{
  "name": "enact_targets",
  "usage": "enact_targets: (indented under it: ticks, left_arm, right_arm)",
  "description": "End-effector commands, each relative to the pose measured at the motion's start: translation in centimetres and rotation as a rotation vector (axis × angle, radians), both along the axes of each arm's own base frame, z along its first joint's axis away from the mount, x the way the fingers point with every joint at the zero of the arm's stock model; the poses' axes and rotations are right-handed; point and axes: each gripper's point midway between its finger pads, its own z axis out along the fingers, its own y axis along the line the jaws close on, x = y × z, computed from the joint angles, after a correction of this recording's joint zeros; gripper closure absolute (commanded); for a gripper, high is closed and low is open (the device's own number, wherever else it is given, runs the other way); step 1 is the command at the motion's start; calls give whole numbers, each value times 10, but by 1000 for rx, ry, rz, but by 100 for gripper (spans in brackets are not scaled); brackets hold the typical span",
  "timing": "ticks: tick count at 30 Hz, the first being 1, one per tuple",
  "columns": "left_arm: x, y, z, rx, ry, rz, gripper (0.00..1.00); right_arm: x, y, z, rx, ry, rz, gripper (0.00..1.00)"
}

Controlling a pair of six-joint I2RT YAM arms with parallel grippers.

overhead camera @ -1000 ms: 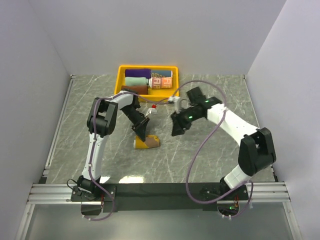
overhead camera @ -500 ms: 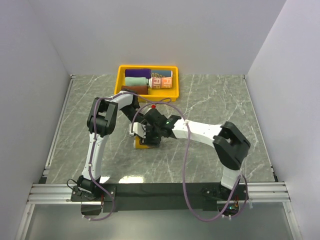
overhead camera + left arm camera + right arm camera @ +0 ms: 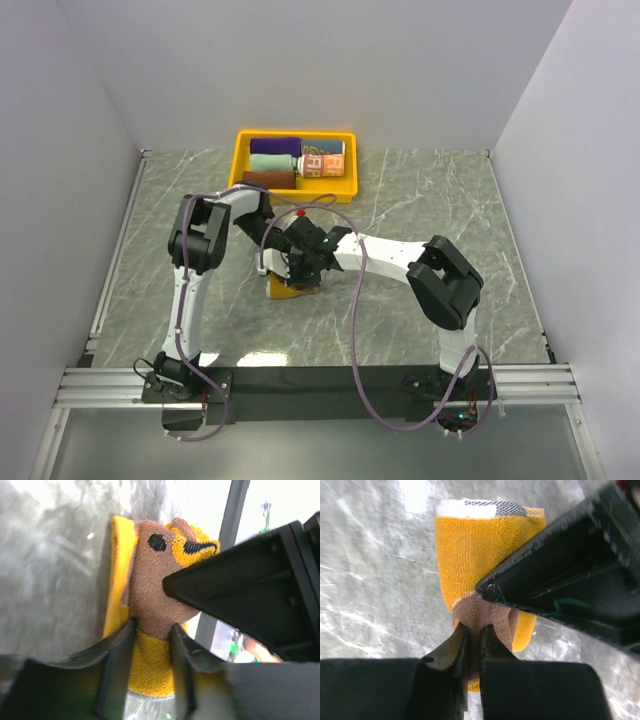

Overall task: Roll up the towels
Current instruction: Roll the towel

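The brown towel with yellow border (image 3: 288,289) lies bunched on the marble table, mid-left. Both grippers meet over it. My left gripper (image 3: 152,630) is opening around its yellow-and-brown end; the bear pattern (image 3: 192,547) shows above the fingers. My right gripper (image 3: 474,632) is shut on a brown fold of the same towel (image 3: 475,555), pinched thin between its fingers. In the top view the left gripper (image 3: 281,252) and right gripper (image 3: 303,268) hide most of the towel. Rolled purple (image 3: 276,146), mint (image 3: 273,161), maroon (image 3: 268,178) and lettered (image 3: 322,161) towels lie in the tray.
The yellow plastic tray (image 3: 350,170) stands at the back of the table, just behind the left arm's elbow. White walls close in the left, back and right sides. A black rail runs along the near edge (image 3: 330,378).
My right arm swung left from mid-table and came down onto the brown towel beside the left gripper, then closed on a fold. The left gripper stayed at the towel.
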Motion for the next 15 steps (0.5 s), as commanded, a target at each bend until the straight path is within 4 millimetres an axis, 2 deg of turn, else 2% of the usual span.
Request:
enact_targets:
  ticks: [1,2,3,4,5,6,7,8,9,10,11,12,14,15]
  left_arm:
    - [51,25,-23,-17,-298,67,55]
    - [46,27,-16,-47,-277,113,53]
    - [56,37,1,-58,-308,182,52]
    - [65,41,8,-74,-345,223,53]
    - [64,48,12,-78,-345,267,52]
    - [76,61,38,-108,-406,343,52]
    - [88,68,49,-118,-446,411,50]
    - [85,76,54,-120,-448,458,49]
    - [92,95,79,-129,-511,530,49]
    - [93,104,88,-124,-523,576,48]
    - [92,112,92,-113,-548,603,48]
    - [92,127,109,-88,-626,632,47]
    - [77,137,110,-33,-695,615,47]
    - [73,144,125,12,-832,578,47]
  right_arm:
    - [-32,-20,-21,-77,218,9,100]
    - [-35,-23,-23,-88,259,-3,100]
    - [-46,-28,-22,-95,346,-14,100]
    - [-41,-29,-21,-88,383,-39,100]
    - [-42,-30,-20,-83,428,-58,100]
    - [-46,-33,-18,-92,477,-73,100]
    - [-44,-27,-17,-69,530,-91,100]
    - [-39,-29,-18,-66,554,-115,100]
    - [-41,-33,-18,-86,591,-130,100]
    - [-39,-27,-20,-77,633,-137,100]
    - [-35,-29,-20,-79,663,-157,100]
    - [-39,-31,-20,-96,712,-170,100]
    - [-35,-24,-23,-91,796,-184,100]
    - [-37,-28,-22,-109,851,-207,100]
